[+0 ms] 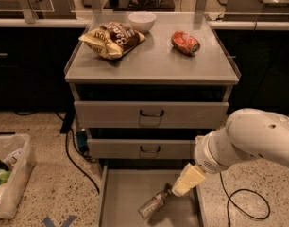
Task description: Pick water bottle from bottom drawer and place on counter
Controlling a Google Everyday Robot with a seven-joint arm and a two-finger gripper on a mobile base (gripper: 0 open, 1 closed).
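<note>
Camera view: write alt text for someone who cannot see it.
The claw of a white robot arm hangs low in the open bottom drawer, right at the upper end of a water bottle lying on the drawer floor. Above, the steel counter holds a chip bag, a white bowl and a crushed red can.

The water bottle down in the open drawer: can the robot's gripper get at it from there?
Probably yes. The bottom drawer is pulled out, nothing covers the water bottle, and the gripper hangs right at its upper end.
</note>
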